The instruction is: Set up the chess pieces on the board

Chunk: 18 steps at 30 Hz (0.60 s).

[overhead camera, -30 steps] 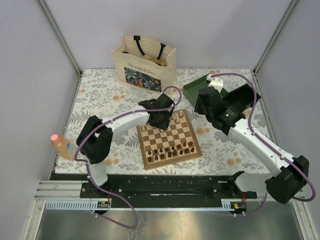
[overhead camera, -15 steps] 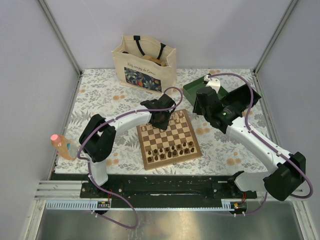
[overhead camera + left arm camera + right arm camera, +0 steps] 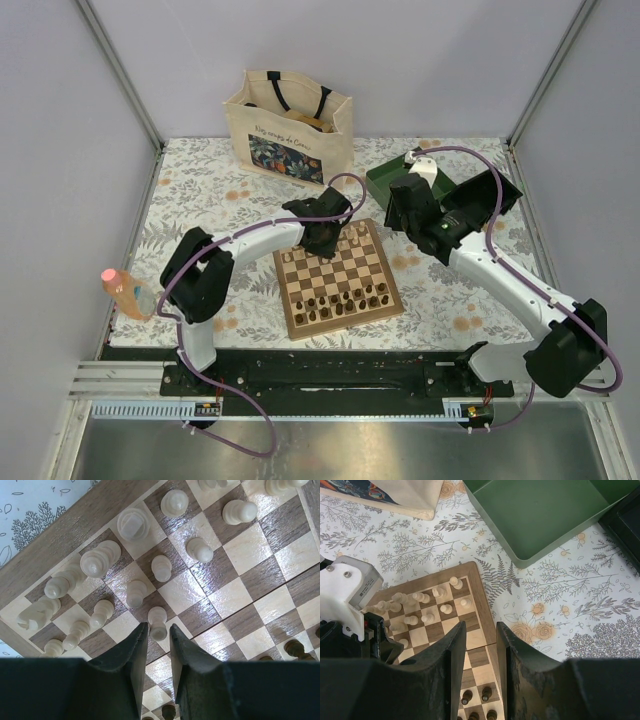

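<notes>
The board point(image 3: 300, 322) lies between the arms. Dark brown pieces point(image 3: 345, 298) stand in its near rows and cream pieces point(image 3: 357, 236) in its far rows. My left gripper point(image 3: 322, 240) hangs low over the far left part of the board. In the left wrist view its jaws point(image 3: 156, 630) are narrowly open around an upright cream pawn point(image 3: 157, 621), with a thin gap on each side. Other cream pieces point(image 3: 100, 562) stand beyond it, and the board's border point(image 3: 65, 530) shows there. My right gripper point(image 3: 415, 215) is open and empty above the board's right edge point(image 3: 487, 612).
An open green box point(image 3: 392, 180) sits at the back right, also in the right wrist view point(image 3: 540, 515). A cream tote bag point(image 3: 288, 125) stands at the back. A bottle with a pink cap point(image 3: 122, 292) stands at the left edge. The tablecloth is floral.
My right arm has barely moved its gripper. My left gripper has stayed over the same far squares.
</notes>
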Motion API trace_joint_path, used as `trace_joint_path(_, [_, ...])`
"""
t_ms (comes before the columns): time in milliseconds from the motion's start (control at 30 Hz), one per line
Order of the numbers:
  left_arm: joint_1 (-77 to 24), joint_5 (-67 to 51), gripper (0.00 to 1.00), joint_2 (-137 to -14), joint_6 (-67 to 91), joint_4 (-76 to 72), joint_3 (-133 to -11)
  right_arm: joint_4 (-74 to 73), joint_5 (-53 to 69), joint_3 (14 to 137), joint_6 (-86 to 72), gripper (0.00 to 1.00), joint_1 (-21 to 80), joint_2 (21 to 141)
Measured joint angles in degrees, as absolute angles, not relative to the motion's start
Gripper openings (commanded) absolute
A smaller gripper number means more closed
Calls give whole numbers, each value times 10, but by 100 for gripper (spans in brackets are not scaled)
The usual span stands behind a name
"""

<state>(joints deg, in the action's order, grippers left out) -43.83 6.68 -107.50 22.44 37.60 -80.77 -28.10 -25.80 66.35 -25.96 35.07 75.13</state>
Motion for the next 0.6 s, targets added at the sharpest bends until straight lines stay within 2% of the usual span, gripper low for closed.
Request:
trace_joint_path(167, [-438,69,27,-1078,224,376,-809,-281,-258,663,-260,39,351,754])
trace_joint_path(600, [-438,69,4,-1079,220,377,-813,-281,-244,663,-260,39,349,761])
